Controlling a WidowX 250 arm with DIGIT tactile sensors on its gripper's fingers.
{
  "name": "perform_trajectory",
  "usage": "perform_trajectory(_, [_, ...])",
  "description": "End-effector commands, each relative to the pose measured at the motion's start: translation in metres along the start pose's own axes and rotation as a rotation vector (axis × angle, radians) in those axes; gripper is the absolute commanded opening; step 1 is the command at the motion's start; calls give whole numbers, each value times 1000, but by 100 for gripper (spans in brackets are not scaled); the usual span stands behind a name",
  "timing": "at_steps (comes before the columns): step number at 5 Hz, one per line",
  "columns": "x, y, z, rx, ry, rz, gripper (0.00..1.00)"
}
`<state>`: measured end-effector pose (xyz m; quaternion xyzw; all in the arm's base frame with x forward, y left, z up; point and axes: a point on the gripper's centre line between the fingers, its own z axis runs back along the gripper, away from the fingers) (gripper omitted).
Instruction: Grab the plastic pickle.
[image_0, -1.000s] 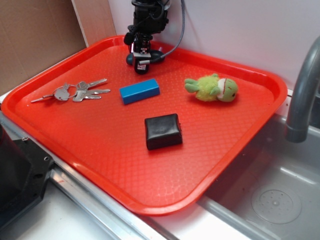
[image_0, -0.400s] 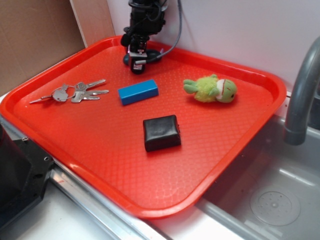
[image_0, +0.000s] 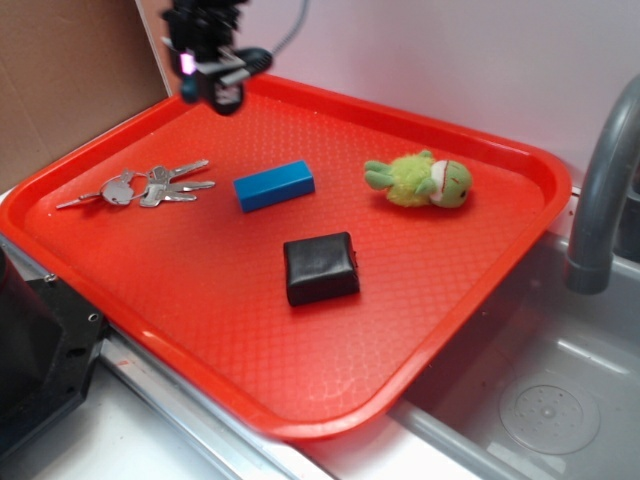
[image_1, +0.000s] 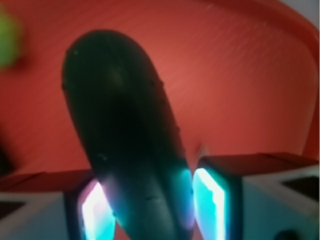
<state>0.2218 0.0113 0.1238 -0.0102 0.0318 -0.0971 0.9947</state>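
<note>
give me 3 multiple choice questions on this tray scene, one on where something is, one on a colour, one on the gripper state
1. Where is the plastic pickle?
A. between the gripper fingers
B. beside the keys
C. in the sink

2. What colour is the block?
A. yellow
B. blue
C. white

3. What is the gripper's state?
A. open, empty
B. out of view
C. shut on the pickle

Answers: 1 A, the wrist view shows it clamped between the pads; 2 B, it is plainly blue on the red tray; 3 C, both fingers press the pickle's sides.
</note>
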Motion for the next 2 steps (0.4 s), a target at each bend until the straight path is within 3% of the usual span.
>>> perform_trajectory(1, [-45,-35,99,-15,-137,-18,0])
perform_trajectory(2, [-41,-32,149,2,-126,1,0])
